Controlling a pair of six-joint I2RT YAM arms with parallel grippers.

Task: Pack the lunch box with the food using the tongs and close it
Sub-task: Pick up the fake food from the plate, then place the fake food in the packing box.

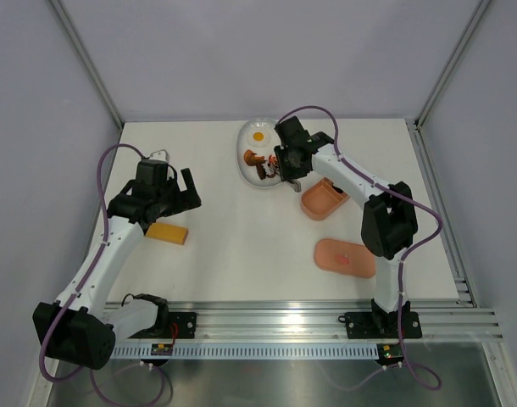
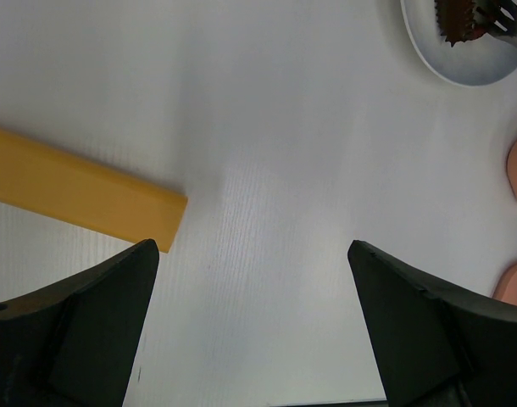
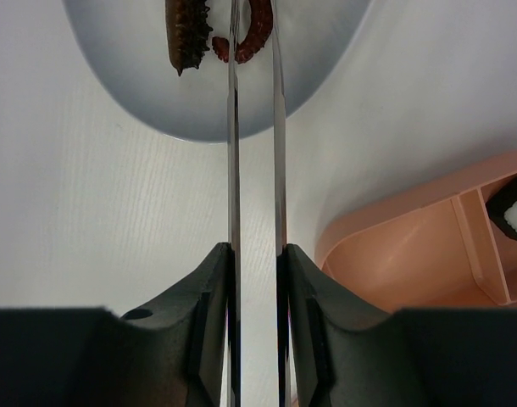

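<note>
Right hand (image 3: 257,251): clamped narrowly on the thin silver metal tongs (image 3: 234,153), squeezing both slim arms together.
Food: a dark red curled piece (image 3: 255,38) lies between the arms, on the white oval dish (image 3: 140,93). We judge it light, small and slippery, best pinched gently across its middle.
Lunch box: salmon-pink plastic tub (image 3: 411,246) just beside the dish, its flat pink lid (image 1: 345,257) lying apart.
Left hand (image 2: 252,248): spread wide, holding nothing.
Hidden: the tong tips are cut off, so we cannot tell if the piece is gripped.

lunch box (image 1: 316,205) right of dish (image 1: 245,146)
</note>
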